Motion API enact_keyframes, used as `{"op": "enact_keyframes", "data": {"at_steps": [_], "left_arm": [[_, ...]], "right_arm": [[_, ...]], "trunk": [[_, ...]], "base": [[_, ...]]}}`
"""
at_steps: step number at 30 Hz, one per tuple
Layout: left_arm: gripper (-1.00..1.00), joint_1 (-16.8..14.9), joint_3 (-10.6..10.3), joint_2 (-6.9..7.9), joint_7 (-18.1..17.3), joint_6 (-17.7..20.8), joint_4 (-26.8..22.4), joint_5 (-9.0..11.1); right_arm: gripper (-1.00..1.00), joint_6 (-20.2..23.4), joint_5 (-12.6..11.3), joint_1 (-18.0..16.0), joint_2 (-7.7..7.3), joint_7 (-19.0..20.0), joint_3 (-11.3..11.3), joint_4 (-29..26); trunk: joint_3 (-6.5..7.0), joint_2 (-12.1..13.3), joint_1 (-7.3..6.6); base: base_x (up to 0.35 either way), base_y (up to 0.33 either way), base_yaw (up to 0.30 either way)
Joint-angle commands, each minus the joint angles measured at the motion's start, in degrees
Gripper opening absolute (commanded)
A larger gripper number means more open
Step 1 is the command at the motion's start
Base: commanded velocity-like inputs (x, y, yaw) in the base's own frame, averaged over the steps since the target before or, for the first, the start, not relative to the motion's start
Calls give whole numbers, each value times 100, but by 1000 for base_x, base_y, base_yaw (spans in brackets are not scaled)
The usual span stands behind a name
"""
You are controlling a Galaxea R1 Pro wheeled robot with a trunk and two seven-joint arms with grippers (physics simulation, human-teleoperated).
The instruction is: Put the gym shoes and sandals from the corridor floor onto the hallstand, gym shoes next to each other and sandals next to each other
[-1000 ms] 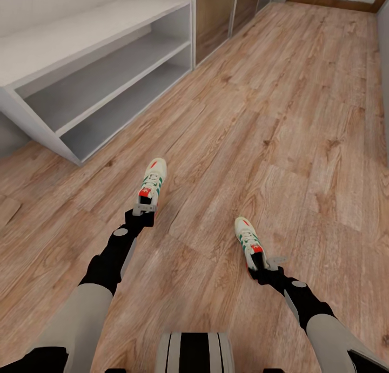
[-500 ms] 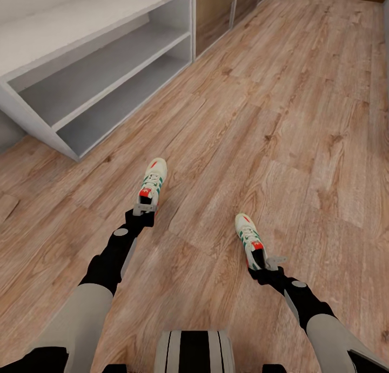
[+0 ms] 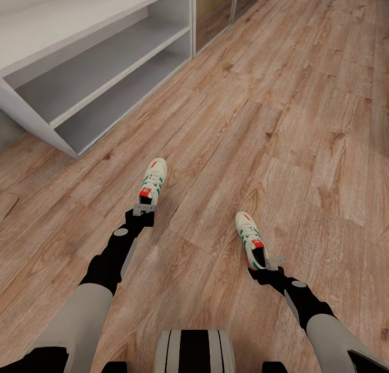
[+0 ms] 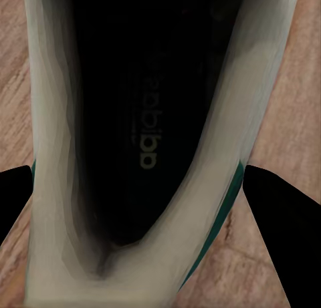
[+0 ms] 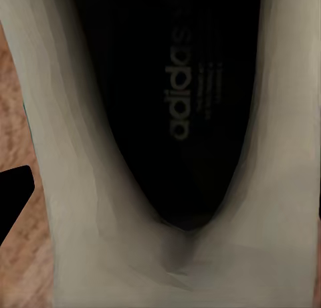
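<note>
Two cream-white gym shoes with green stripes and red tongues are held by their heels over the corridor floor [image 3: 302,119]. My left gripper [image 3: 145,207] is shut on the heel of the left gym shoe [image 3: 153,182]. My right gripper [image 3: 266,262] is shut on the heel of the right gym shoe [image 3: 247,235]. In the left wrist view the shoe's dark insole [image 4: 134,121] sits between two black fingers [image 4: 284,211]. The right wrist view shows the other shoe's insole [image 5: 180,107] and one finger [image 5: 12,198]. The light-grey hallstand [image 3: 32,35] stands at the far left, both shelves bare. The sandals are out of view.
Brown wardrobe fronts [image 3: 213,8] stand beyond the hallstand's right end. Wood-plank floor stretches ahead and to the right. The robot's base [image 3: 194,351] shows at the bottom edge.
The whole view has shifted, with the hallstand and floor sliding up in the picture, so the camera has moved. Both grippers keep the same hold on the shoes.
</note>
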Motion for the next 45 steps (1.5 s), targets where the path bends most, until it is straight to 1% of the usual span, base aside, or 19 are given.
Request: {"op": "enact_keyframes", "data": {"at_steps": [1, 16, 17, 45], "left_arm": [[-100, -1, 24, -7, -29, 26, -10, -58], [-100, -1, 19, -18, -9, 26, -10, -58], [-100, -1, 19, -20, -4, 26, -10, -58], [-100, -1, 19, -16, -2, 64, -122, -66]], "right_arm": [[100, -21, 58, -4, 3, 39, -49, 0], [100, -21, 50, -4, -5, 35, -57, -15], [-100, -21, 50, -4, -5, 35, -57, -16], [-100, -21, 49, -4, -5, 35, -57, -18]], "trunk": [[-3, -1, -1], [-4, -1, -1], [-4, -1, -1], [-4, -1, -1]], "base": [[0, 0, 0], [0, 0, 0], [0, 0, 0], [0, 0, 0]]}}
